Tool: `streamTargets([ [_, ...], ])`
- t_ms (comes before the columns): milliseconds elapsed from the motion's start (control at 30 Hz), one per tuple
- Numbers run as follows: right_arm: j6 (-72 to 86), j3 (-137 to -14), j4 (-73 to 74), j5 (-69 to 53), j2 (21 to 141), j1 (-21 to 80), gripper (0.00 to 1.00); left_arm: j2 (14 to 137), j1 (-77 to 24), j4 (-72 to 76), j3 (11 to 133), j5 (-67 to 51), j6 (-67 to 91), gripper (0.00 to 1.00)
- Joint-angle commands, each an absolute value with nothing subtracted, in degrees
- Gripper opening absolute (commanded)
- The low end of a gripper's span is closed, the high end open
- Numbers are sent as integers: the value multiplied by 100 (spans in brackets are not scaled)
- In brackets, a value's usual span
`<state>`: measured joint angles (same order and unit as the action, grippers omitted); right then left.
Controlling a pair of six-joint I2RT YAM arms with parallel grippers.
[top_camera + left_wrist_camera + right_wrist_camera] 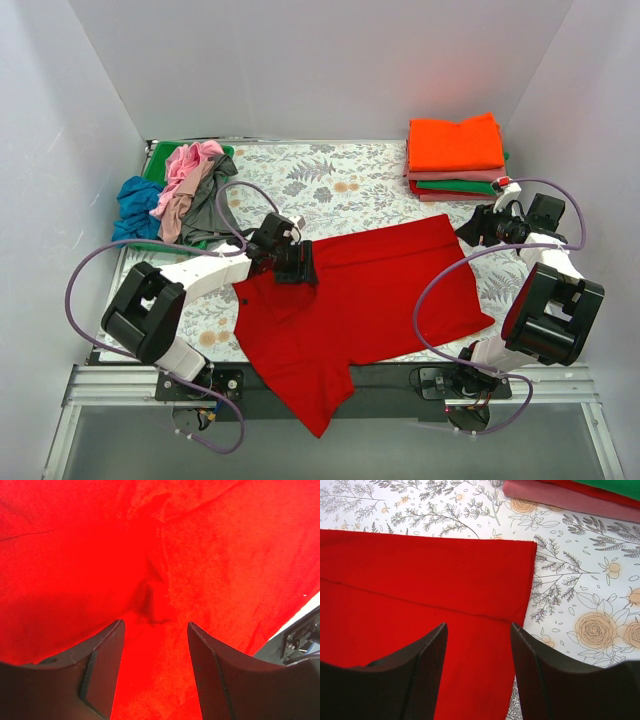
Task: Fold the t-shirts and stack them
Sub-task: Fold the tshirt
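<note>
A large red t-shirt (380, 295) lies spread across the middle of the table, one sleeve hanging over the near edge. My left gripper (297, 265) hovers low over its upper left part, open, with only wrinkled red cloth (225, 555) showing between the jaws (155, 624). My right gripper (472, 228) is open just above the shirt's far right corner (420, 570), nothing between its fingers (478, 625). Folded t-shirts sit stacked at the back right, orange (455, 145) on top. A loose heap of pink (185, 165), grey (205, 210) and blue (135, 205) shirts lies at the back left.
The floral tablecloth (330, 180) covers the table. A green bin or tray edge (157, 158) shows under the loose heap. White walls close in on three sides. The stack's pink (560, 497) and green (615, 487) layers lie just beyond the right gripper.
</note>
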<state>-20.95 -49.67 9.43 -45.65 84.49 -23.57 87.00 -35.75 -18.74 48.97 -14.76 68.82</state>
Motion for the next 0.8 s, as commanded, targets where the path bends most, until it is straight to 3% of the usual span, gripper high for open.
streamTargets([
  [0,-2109,-4904,976,-4746,8473,-2399,60,8780,-3577,-1688,5159,-1415,6934,52],
  [767,-2118,-4913,1002,-4781,8499,-2417,60,9149,-3577,-1485,5168,-1767,6978,52],
])
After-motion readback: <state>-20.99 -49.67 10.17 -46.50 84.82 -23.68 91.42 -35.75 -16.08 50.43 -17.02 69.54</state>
